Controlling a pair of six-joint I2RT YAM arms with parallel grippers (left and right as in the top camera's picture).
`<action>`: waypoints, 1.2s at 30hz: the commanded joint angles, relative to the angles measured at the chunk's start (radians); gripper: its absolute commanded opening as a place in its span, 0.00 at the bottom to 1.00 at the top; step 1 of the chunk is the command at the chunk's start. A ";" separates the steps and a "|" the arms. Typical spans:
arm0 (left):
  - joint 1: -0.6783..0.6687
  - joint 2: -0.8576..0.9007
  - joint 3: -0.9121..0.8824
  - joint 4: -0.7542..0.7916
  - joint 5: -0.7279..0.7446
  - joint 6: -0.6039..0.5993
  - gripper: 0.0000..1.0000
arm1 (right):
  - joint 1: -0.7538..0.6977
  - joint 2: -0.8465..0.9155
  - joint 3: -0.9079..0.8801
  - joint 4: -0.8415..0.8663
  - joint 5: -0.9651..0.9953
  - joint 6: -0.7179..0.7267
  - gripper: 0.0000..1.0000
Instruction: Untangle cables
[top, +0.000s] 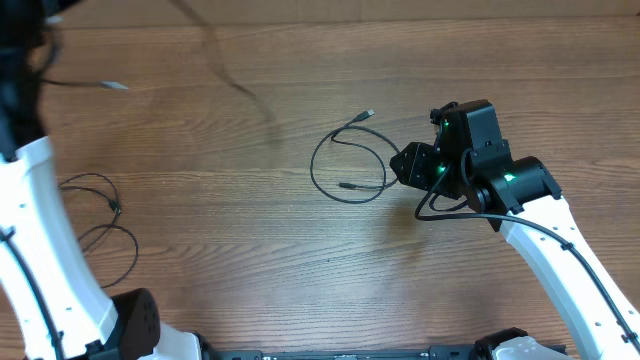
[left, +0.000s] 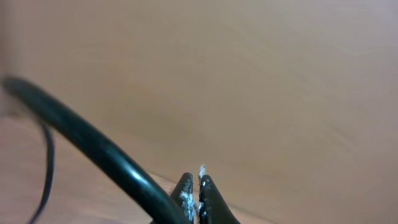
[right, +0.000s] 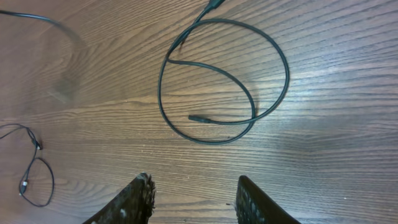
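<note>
The wooden counter (top: 300, 270) fills the overhead view. The white left arm (top: 40, 230) rises along its left edge. The right arm (top: 560, 240) reaches in from the near right.

The right hand (right: 194, 179) hovers just right of the middle cable (right: 211, 142), fingers apart with only bare wood between them. The left hand (left: 196, 180) has its fingertips pressed together. A black cord (left: 93, 146) runs close past them, and whether it is pinched cannot be told.

The middle cable lies flat near the counter's centre in one roughly round loop, a little longer from near left to far right. Its silver plug (top: 370, 115) sticks out of the loop and points to the far right. Its dark plug (right: 198, 117) lies inside the loop and points left.

The left cable (top: 117, 208) lies well apart from it, beside the left arm. It forms two loose loops, one beyond the other, so its long axis runs near to far.

The top cable (top: 235, 85) crosses the far left part of the overhead view, out of focus. A silvery tip (top: 115, 86) there points right.
</note>
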 joint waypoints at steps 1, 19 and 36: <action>0.098 -0.027 0.009 -0.042 -0.058 -0.092 0.04 | -0.006 -0.002 0.019 0.005 0.018 -0.008 0.41; 0.139 0.150 0.008 -0.424 -0.085 -0.113 0.04 | -0.006 -0.002 0.019 0.005 0.018 -0.008 0.41; 0.140 0.209 0.008 -0.423 -0.362 -0.106 0.05 | -0.006 -0.002 0.019 0.004 0.018 -0.008 0.41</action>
